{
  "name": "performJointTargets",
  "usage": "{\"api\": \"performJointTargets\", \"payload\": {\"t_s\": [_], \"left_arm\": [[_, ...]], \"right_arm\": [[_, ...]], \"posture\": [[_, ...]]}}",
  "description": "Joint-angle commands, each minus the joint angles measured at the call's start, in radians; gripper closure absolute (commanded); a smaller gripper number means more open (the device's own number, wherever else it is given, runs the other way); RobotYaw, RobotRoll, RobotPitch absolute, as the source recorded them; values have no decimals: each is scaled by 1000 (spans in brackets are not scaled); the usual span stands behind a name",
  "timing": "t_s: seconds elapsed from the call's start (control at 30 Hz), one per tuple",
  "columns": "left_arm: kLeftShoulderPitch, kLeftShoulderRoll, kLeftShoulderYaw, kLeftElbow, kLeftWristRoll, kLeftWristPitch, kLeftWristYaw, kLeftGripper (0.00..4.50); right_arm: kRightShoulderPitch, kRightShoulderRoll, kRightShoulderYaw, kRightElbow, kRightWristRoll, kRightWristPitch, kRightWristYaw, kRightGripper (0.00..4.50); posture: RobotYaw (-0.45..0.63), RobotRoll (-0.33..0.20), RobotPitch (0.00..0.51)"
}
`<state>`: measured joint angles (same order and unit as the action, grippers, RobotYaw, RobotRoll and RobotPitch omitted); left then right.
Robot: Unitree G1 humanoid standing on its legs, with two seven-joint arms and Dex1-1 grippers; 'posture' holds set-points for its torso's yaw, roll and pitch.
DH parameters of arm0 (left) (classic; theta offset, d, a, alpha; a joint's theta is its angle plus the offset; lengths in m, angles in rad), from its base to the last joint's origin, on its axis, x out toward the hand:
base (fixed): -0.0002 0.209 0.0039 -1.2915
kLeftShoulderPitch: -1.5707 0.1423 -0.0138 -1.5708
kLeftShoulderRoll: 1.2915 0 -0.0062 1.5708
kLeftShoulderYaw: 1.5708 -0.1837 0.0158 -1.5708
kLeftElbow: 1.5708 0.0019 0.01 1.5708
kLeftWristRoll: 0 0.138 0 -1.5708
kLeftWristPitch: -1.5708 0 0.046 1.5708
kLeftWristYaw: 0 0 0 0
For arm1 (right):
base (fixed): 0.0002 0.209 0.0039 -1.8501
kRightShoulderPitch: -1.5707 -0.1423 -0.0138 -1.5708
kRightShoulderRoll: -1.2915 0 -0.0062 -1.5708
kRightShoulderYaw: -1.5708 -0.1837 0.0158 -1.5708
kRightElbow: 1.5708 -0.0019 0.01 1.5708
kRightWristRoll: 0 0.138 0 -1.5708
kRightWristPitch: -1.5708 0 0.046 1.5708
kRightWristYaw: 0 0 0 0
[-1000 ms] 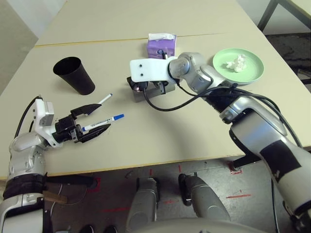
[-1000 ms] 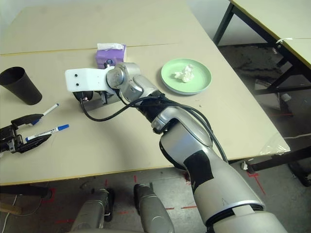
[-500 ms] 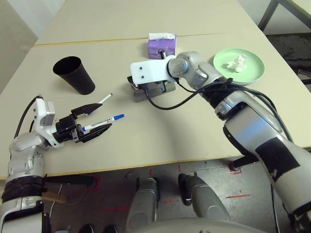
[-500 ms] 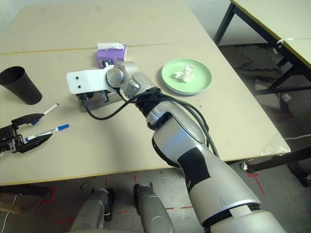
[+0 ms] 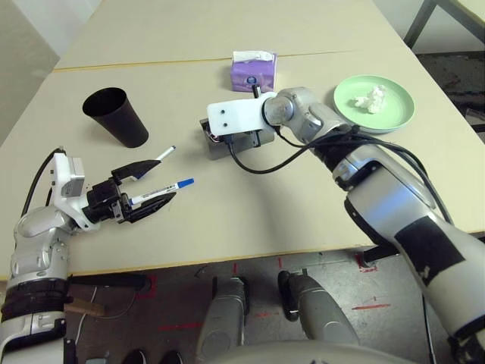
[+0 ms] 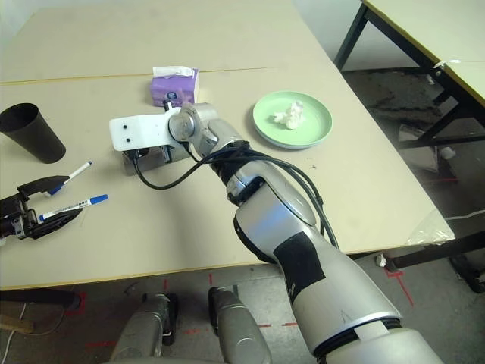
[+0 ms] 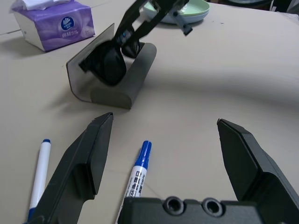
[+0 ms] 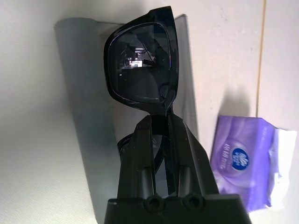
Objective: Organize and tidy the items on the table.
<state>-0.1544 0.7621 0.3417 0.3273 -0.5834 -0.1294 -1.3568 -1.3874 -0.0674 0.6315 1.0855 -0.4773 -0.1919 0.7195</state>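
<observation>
Since the earlier frame, only the right arm has shifted, its wrist now slightly further right over the grey glasses case [image 7: 122, 79]; everything else is unchanged. Left of the case, the black cup [image 5: 115, 116] stands upright on the table [image 5: 250, 205]. Nearer the robot and left of the case, the left gripper [image 7: 166, 154] hovers with fingers spread wide around the capped end of one marker [image 7: 138, 173]; a second marker [image 7: 39, 175] lies just outside its finger. The right gripper [image 8: 159, 135] holds its fingers pressed on the black sunglasses [image 8: 142, 65], which hang in the open case. Behind the case stands the purple tissue box [image 5: 253, 70]. Right of the case, the green plate [image 5: 394, 114] carries the crumpled tissue [image 5: 369, 98].
</observation>
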Motion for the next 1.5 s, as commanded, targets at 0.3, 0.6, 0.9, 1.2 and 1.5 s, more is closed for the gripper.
{"api": "performJointTargets", "payload": {"t_s": [0.3, 0.6, 0.9, 1.2, 1.5], "left_arm": [[16, -8, 10, -13, -4, 7, 3, 0], [-7, -23, -1, 7, 5, -1, 1, 0], [-21, -29, 3, 40, 14, -14, -5, 0], [-48, -17, 16, 97, 16, -27, -17, 0], [-85, -11, 10, 158, 31, -46, -46, 0]], "right_arm": [[32, 9, -21, 5, -7, 10, 51, 4288], [16, 3, -42, 11, -16, 23, 80, 1548], [-16, -18, -84, -10, 2, 56, 126, 52], [96, -228, -245, -567, 196, 517, 481, 52], [322, -442, -494, -1142, 477, 1077, 565, 52]], "posture": [[10, 0, 235], [-3, 0, 224], [-12, 0, 224], [-36, 0, 221], [-56, 0, 220]]}}
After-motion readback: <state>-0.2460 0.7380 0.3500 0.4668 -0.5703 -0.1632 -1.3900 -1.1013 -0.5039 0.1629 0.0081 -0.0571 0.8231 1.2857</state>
